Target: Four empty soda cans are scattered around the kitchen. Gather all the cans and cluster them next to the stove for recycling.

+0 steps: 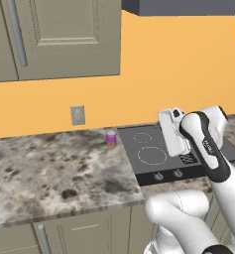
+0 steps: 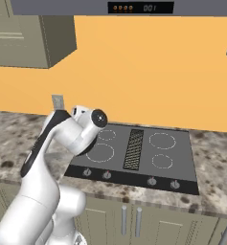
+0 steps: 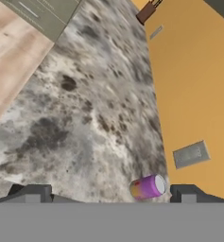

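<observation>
One soda can (image 1: 111,138), purple-pink with an orange base and a silver top, stands upright on the marbled counter just left of the stove (image 1: 153,149), near the back wall. The stove (image 2: 134,148) is a black glass cooktop with white rings and knobs along its front. My white hand (image 1: 171,131) hovers over the stove's left half, facing left along the counter. In the hand view my gripper (image 3: 108,194) is open, and the can (image 3: 148,186) appears between the fingertips, closer to the right one and a short way beyond them, untouched.
A grey wall outlet (image 1: 78,115) sits on the orange wall behind the can. Marbled counter (image 1: 49,173) stretches left of the stove. Wall cabinets (image 1: 54,34) hang above, and a range hood (image 2: 139,7) hangs over the stove. A small brown object (image 3: 145,12) stands far along the counter.
</observation>
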Controlling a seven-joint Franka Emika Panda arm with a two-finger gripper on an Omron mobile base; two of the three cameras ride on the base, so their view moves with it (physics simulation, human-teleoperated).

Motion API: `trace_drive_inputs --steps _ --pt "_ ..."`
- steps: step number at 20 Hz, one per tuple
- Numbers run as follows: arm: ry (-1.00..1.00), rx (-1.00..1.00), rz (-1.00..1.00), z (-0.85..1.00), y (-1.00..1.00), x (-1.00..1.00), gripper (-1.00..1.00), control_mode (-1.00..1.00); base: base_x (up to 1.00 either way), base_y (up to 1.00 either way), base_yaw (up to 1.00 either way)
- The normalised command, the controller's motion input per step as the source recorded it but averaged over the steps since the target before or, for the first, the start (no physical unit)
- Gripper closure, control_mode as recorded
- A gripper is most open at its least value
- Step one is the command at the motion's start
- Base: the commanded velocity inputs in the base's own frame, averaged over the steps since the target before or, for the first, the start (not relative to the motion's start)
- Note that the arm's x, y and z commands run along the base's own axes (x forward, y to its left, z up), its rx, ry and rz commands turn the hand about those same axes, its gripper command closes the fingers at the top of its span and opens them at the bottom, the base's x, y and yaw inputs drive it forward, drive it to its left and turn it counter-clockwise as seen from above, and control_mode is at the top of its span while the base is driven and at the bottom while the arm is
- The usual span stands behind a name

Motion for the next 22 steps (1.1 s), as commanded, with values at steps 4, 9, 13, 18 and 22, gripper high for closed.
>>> trace_drive_inputs --steps 4,9,13,18,22 --pt "0.00 0.00 0.00 0.00 0.01 0.00 -1.00 -1.00 0.00 0.00 0.00" --pt "-0.01 0.00 0.00 -0.01 0.00 0.00 -1.00 -1.00 0.00 0.00 0.00" --pt "0.00 0.00 0.00 0.00 0.00 0.00 -1.00 1.00 -0.20 -0.06 0.00" --pt "0.00 0.00 0.00 0.00 0.00 0.00 -1.00 1.00 -0.59 -0.32 0.00" --pt "0.00 0.00 0.00 0.00 0.00 0.00 -1.00 1.00 -0.50 -0.45 0.00"
